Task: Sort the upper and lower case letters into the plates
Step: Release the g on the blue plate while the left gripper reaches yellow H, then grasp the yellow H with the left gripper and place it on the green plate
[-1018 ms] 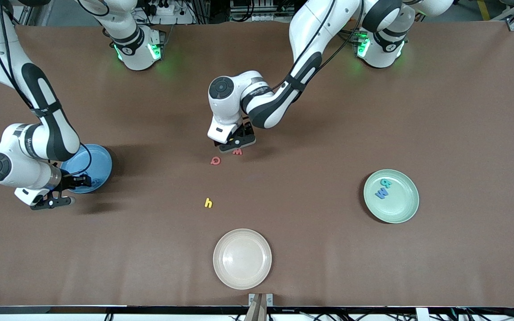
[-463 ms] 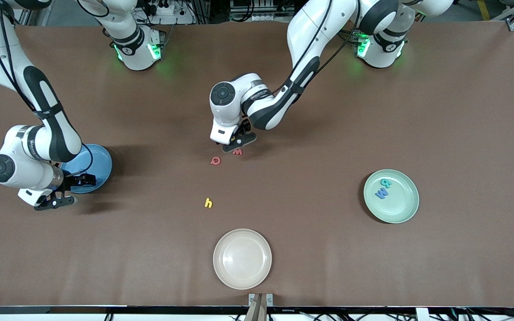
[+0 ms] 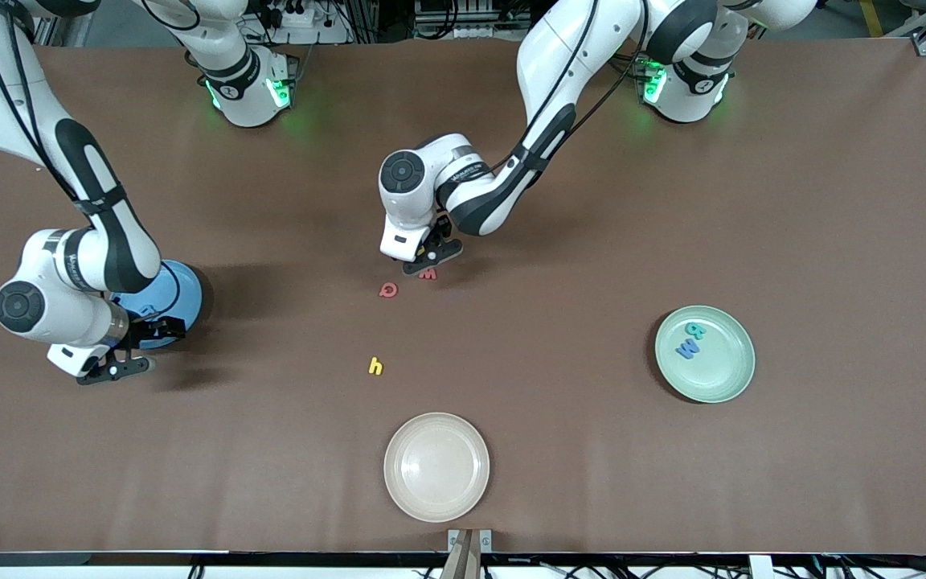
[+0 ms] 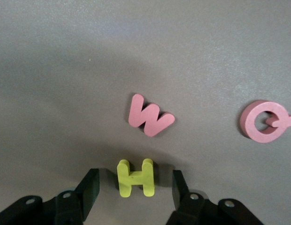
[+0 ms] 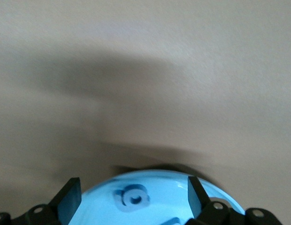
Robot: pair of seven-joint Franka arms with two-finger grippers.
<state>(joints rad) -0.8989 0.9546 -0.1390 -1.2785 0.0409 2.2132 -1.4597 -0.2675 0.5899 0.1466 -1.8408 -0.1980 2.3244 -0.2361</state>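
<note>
My left gripper is low over the table's middle, open, with its jaws astride a yellow H and a gap on each side. A red w and a red Q lie just past it. In the front view the left gripper hides the H; the w, the Q and a yellow h show. My right gripper hangs open over the blue plate, which holds a blue letter. The pale green plate holds a teal letter and a blue letter.
A cream-white plate sits near the table's front edge at the middle. The right arm covers part of the blue plate in the front view. Both arm bases stand along the table's back edge.
The left gripper's jaws have narrowed around the yellow H. The right arm has shifted a little toward the table's middle, its gripper staying over the blue plate.
</note>
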